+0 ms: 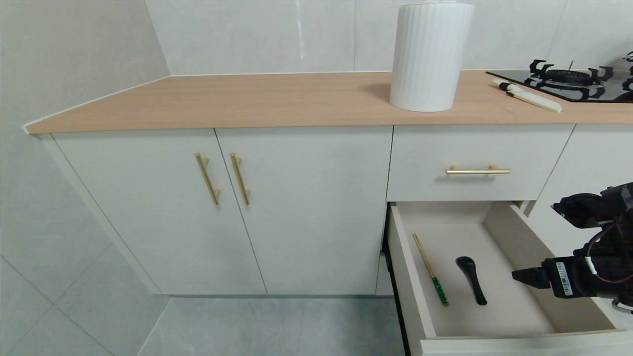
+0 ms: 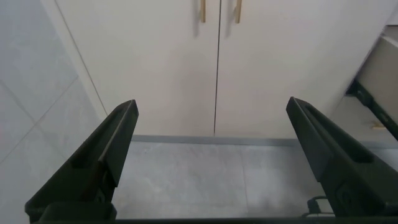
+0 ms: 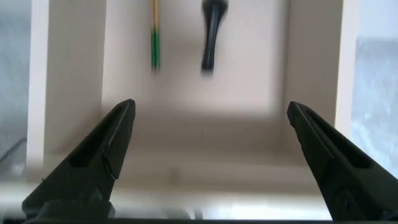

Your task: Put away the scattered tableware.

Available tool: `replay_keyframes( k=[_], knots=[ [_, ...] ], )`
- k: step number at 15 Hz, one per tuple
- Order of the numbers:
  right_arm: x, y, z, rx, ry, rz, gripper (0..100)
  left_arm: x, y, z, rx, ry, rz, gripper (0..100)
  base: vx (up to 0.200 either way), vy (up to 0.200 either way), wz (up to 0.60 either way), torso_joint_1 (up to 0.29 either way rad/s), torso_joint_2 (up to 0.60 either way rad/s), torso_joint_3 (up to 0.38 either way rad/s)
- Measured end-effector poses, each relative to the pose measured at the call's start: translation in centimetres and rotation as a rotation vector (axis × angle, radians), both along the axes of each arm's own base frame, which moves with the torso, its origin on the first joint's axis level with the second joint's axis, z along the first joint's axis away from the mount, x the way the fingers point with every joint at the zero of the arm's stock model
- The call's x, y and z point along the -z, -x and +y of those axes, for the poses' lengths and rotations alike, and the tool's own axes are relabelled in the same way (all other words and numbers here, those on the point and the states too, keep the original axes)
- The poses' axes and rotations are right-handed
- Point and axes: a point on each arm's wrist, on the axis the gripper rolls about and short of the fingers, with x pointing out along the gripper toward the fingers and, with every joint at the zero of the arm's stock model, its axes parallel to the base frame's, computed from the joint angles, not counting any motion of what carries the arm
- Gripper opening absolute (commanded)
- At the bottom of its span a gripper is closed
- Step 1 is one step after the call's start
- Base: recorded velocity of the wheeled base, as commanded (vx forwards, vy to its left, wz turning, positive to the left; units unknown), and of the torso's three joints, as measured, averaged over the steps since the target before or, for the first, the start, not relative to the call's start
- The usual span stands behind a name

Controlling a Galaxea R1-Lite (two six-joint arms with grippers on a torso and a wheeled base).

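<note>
The lower drawer (image 1: pixel 403 257) stands pulled out under the counter. On its floor lie a pair of wooden chopsticks with green ends (image 1: pixel 431 271) and a black spoon (image 1: pixel 472 279), side by side and apart. My right gripper (image 1: pixel 536 241) hangs open at the drawer's right side, holding nothing. The right wrist view looks between its spread fingers (image 3: pixel 210 106) at the chopsticks (image 3: pixel 155 37) and spoon (image 3: pixel 211 34). On the counter near the stove lies a white-handled knife (image 1: pixel 528 96). My left gripper (image 2: pixel 211 102) is open and empty, low in front of the cabinet doors.
A tall white ribbed container (image 1: pixel 429 54) stands on the wooden counter (image 1: pixel 247 101). A black gas hob (image 1: pixel 568 79) sits at the far right. Above the open drawer is a shut drawer with a gold handle (image 1: pixel 477 171). Two shut cabinet doors (image 1: pixel 222 178) are to the left, over grey floor tiles.
</note>
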Motion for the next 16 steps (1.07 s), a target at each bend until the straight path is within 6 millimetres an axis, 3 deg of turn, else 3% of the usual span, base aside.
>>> replay_keyframes(
  k=[4,7,16],
  knots=[
    [0.3,0.5,0.3,-0.016,0.013,0.045,100,0.0,0.0,0.0,0.0,0.0,0.0,100,-0.2,0.0,0.0,0.0,0.0,0.002],
    [0.8,0.7,0.7,-0.043,0.022,0.11,100,0.0,0.0,0.0,0.0,0.0,0.0,100,0.0,0.0,0.0,0.0,0.0,0.0],
    [5.4,-2.7,1.7,-0.032,0.053,0.304,100,0.0,0.0,0.0,-0.001,0.0,0.0,100,0.0,0.0,0.0,0.0,0.0,0.0]
  ],
)
